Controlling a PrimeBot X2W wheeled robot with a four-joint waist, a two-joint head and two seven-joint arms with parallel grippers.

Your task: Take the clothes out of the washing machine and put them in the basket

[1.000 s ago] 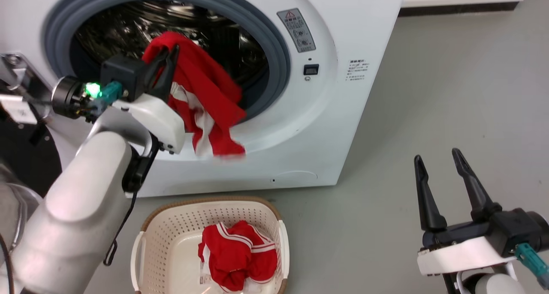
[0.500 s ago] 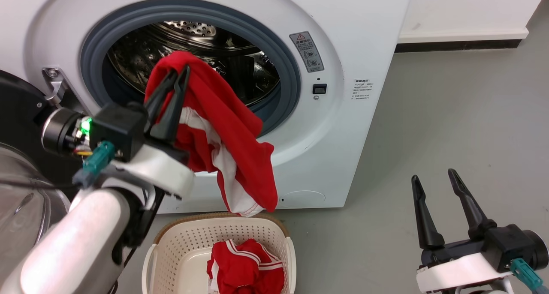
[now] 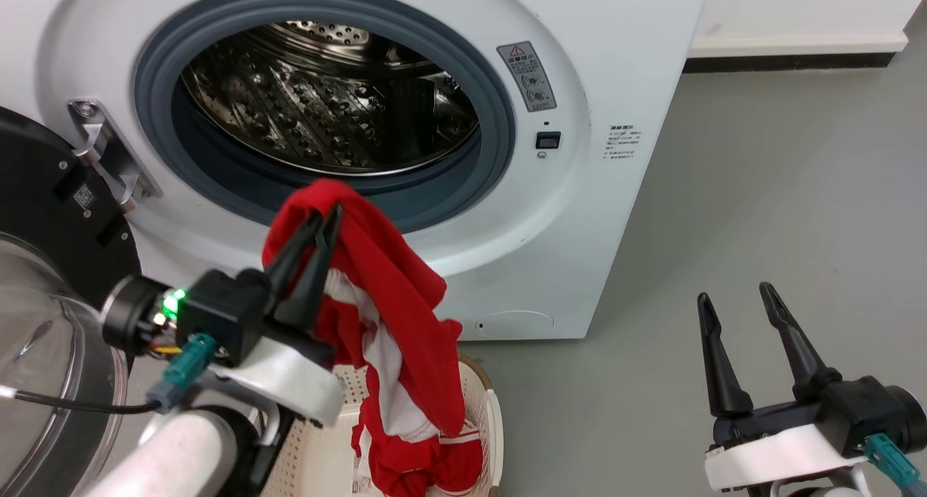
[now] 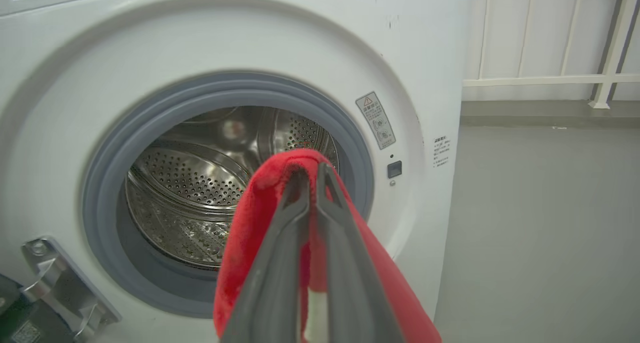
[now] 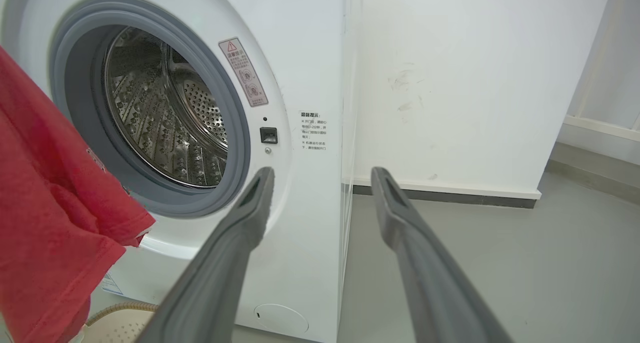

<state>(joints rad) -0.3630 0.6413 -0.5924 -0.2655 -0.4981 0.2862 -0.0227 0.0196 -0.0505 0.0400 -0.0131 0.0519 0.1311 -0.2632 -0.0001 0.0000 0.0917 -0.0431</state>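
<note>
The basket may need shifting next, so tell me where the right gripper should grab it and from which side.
Probably grip the white handle on the right side of the basket, coming down from its right. That side faces the open right gripper, and the left gripper, shut on the red garment, hangs cloth over the rest.
</note>
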